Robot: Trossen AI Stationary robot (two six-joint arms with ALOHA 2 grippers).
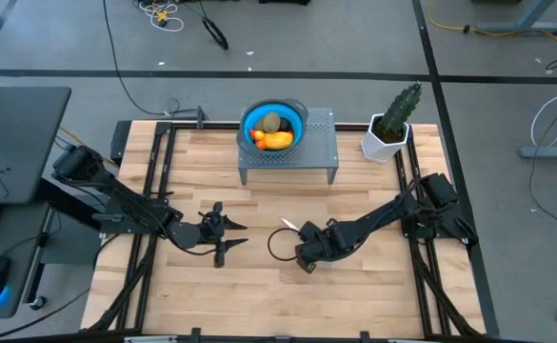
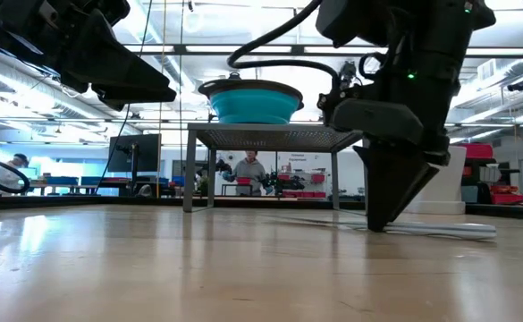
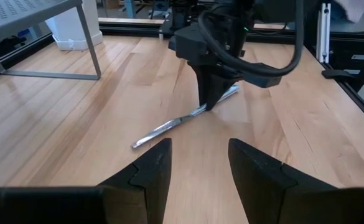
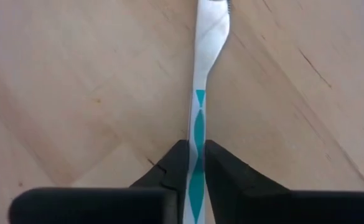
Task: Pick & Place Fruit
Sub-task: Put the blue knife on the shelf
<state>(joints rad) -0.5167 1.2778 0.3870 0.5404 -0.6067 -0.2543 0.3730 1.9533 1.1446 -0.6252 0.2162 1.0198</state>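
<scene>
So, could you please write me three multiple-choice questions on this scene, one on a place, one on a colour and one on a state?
1. Where is the fruit?
A. in the bowl on the metal stand
B. on the bare table
C. beside the cactus

2. What colour is the bowl?
A. red
B. blue
C. white

3. What are the right gripper fingers doing?
A. hanging wide open
B. holding a fruit
C. closed on the white-and-teal knife

Answers:
1 A: the high view shows yellow-orange and olive pieces inside the bowl on the stand.
2 B: it shows blue in both the high and low views.
3 C: the right wrist view shows both fingers pressed against the knife lying on the table.

The left gripper waits open nearby.
</scene>
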